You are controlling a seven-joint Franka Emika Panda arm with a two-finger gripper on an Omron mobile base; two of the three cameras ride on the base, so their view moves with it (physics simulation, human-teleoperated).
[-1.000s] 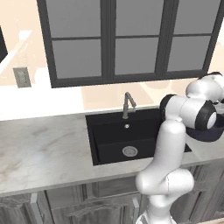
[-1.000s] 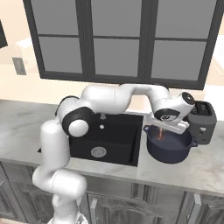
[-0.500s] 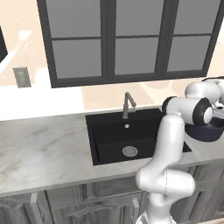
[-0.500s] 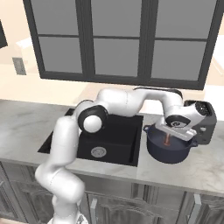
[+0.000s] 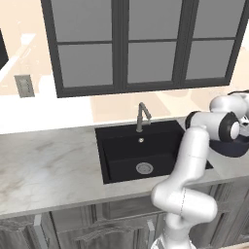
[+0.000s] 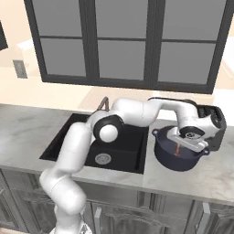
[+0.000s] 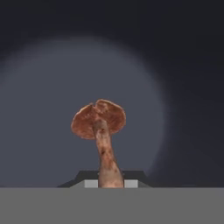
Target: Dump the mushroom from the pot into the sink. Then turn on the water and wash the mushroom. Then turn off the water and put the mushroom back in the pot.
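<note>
My fingers pinch the mushroom by its stem, cap hanging down inside the pot; pot sits on the bench right of the sink; likely returning it after washing.

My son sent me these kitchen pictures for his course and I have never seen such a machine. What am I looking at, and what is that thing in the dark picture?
It is a rendered kitchen with a white robot arm whose gripper has two small jaws. Two pictures come from cameras on the arm's base, behind it to the left and to the right. The third comes from a camera on the hand, looking along the jaws.

Set into the marble counter is a rectangular matte-black sink with a grey metal faucet. Right of it stands a round, deep navy-blue pot, with a black boxy toaster behind it.

The jaws are closed on the pale stem of a small reddish-brown mushroom, held over the pot's dark inside.
</note>
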